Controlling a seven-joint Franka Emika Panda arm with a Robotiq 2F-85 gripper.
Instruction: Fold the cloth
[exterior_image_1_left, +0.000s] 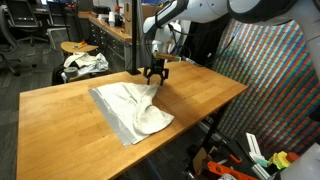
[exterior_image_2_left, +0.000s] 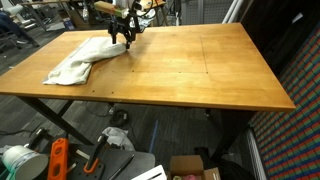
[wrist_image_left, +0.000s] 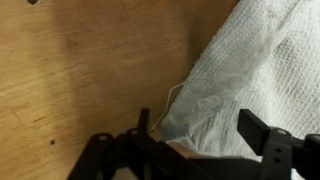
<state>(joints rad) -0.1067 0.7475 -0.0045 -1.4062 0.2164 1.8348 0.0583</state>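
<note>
A white cloth (exterior_image_1_left: 133, 107) lies partly folded and rumpled on the wooden table (exterior_image_1_left: 60, 120); it also shows in an exterior view (exterior_image_2_left: 82, 62) and in the wrist view (wrist_image_left: 255, 70). My gripper (exterior_image_1_left: 154, 76) hangs just above the cloth's far corner, seen too in an exterior view (exterior_image_2_left: 122, 37). In the wrist view the two fingers (wrist_image_left: 205, 140) stand apart with the cloth's corner between them, not pinched. A loose thread hangs off the cloth's edge.
The table has bare wood to the sides of the cloth (exterior_image_2_left: 200, 65). A stool with a bundle of cloth (exterior_image_1_left: 83, 62) stands behind the table. Boxes and tools lie beside the table. A colourful woven panel (exterior_image_1_left: 270, 70) stands beside the table.
</note>
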